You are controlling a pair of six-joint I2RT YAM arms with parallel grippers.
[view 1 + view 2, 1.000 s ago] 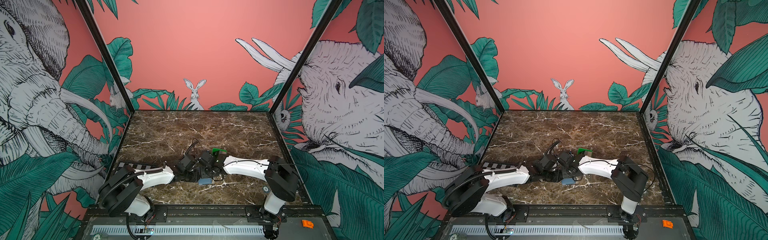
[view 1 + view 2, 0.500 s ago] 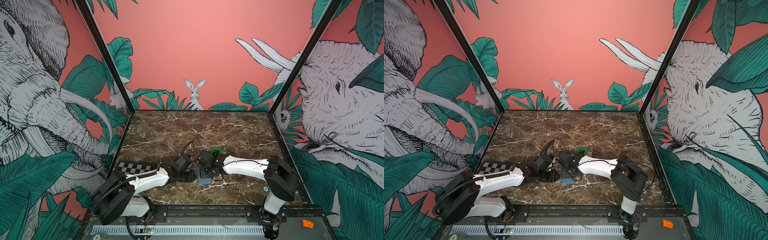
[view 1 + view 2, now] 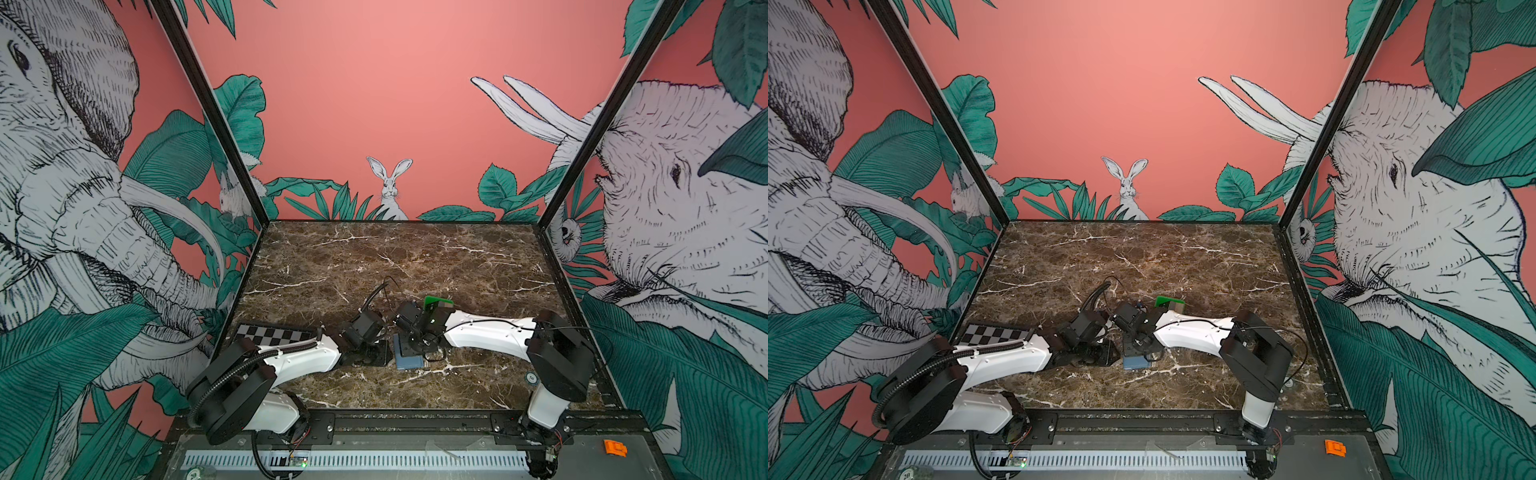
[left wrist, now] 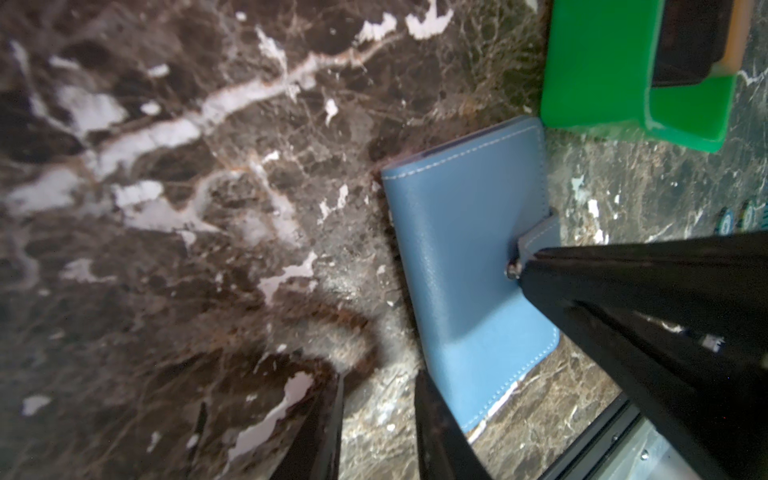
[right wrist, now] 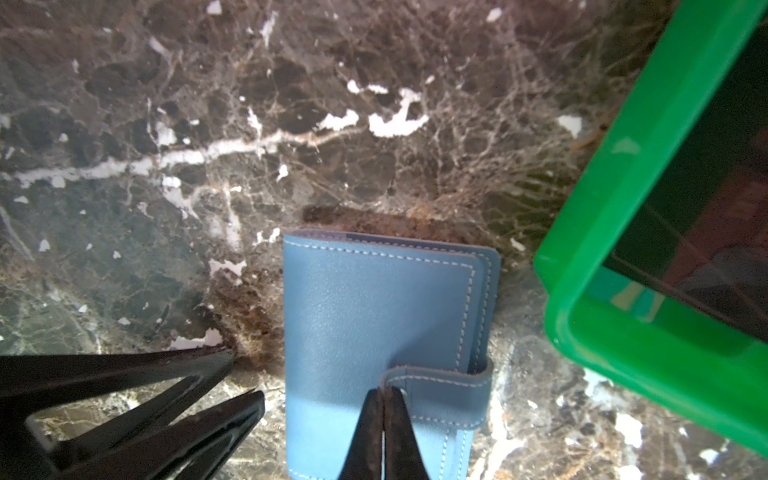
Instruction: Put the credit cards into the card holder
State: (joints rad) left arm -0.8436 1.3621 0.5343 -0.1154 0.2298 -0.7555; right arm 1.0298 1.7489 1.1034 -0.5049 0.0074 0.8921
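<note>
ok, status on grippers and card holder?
Left gripper open beside card holder. Right gripper shut, fingers at snap tab. Card holder closed, cards in green tray, closed cover and snap tab blocking.

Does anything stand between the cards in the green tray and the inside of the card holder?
Yes: the card holder lies folded shut, its snap tab across the cover. The shut right hand is at that tab.

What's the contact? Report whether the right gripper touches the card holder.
Touching. The right wrist view shows the right gripper, shut, with its tips on the card holder at the snap tab, no gap.
</note>
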